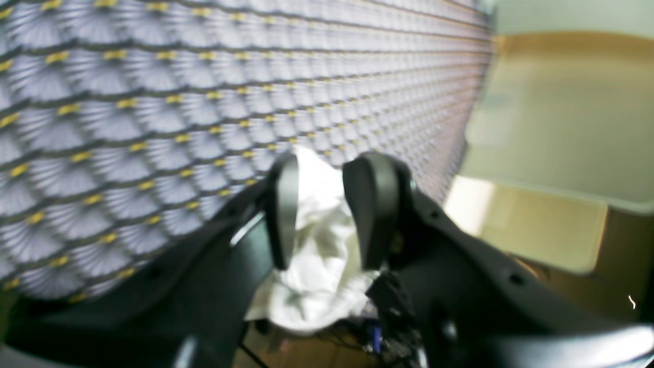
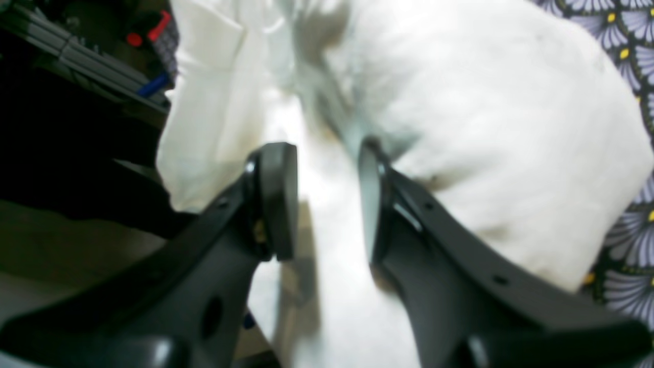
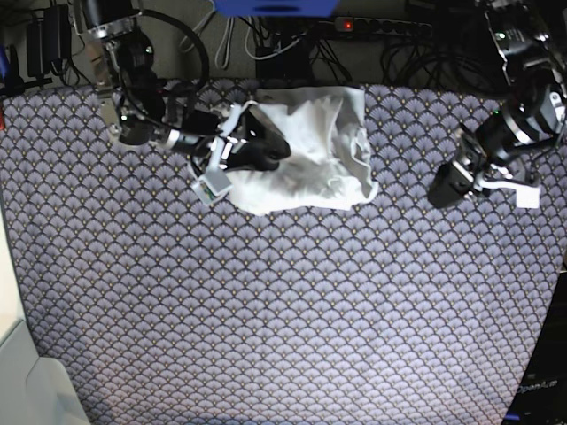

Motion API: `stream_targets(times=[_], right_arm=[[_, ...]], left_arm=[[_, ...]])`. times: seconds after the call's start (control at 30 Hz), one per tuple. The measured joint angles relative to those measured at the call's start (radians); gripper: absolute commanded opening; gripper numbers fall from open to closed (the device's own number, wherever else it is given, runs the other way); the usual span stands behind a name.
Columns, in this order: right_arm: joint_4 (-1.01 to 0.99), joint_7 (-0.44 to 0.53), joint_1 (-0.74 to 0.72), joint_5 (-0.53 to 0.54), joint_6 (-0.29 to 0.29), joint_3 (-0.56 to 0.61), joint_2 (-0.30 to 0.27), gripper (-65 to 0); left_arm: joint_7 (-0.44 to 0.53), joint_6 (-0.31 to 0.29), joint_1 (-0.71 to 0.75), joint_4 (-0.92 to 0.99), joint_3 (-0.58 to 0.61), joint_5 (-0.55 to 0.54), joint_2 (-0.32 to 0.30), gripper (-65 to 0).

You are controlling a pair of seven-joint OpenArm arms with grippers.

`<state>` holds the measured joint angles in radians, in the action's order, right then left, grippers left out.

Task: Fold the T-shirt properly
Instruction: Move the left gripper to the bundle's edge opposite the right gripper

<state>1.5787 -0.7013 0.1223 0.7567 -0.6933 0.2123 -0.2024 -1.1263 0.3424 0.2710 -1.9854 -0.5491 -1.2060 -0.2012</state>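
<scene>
The white T-shirt (image 3: 328,150) lies crumpled near the back edge of the purple-grey scallop cloth (image 3: 266,310). My right gripper (image 3: 275,146) is over the shirt's left part. In the right wrist view its fingers (image 2: 278,194) are still part open over a bunched fold of the T-shirt (image 2: 485,128), with white cloth showing through the gap of the gripper (image 2: 322,148). My left gripper (image 3: 440,193) hovers to the right of the shirt, apart from it. The left gripper (image 1: 329,158) stands open and holds nothing. The T-shirt (image 1: 317,255) shows through that gap, farther off.
Cables and a power strip (image 3: 381,27) run behind the table's back edge. Pale furniture (image 3: 27,381) shows past the table's left edge, also in the left wrist view. The patterned cloth (image 1: 127,128) stretches wide in front of the shirt.
</scene>
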Motion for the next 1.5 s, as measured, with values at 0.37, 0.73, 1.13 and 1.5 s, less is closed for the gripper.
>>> stream_targets(times=[0.37,0.73,1.13,1.5], right_arm=[[-0.009,-0.002,-0.002,-0.01,-0.001,0.0,-0.002,-61.9],[-0.01,-0.005,-0.002,-0.017,-0.001,0.0,-0.005,-65.0],[-0.012,-0.005,-0.003,-0.016,-0.001,0.0,-0.005,-65.0],[-0.013,-0.008,0.006,-0.016,-0.001,0.0,-0.006,-65.0]], left_arm=[[-0.013,-0.203,-0.035,0.01,0.22,-0.103,0.044,-45.5],[0.0,-0.205,-0.101,0.228,0.388,-0.099,0.104,-45.5],[0.008,-0.197,-0.102,0.33,0.381,-0.097,-0.07,-45.5],[0.023,-0.21,-0.178,0.555,0.381,-0.002,-0.004,-45.5]])
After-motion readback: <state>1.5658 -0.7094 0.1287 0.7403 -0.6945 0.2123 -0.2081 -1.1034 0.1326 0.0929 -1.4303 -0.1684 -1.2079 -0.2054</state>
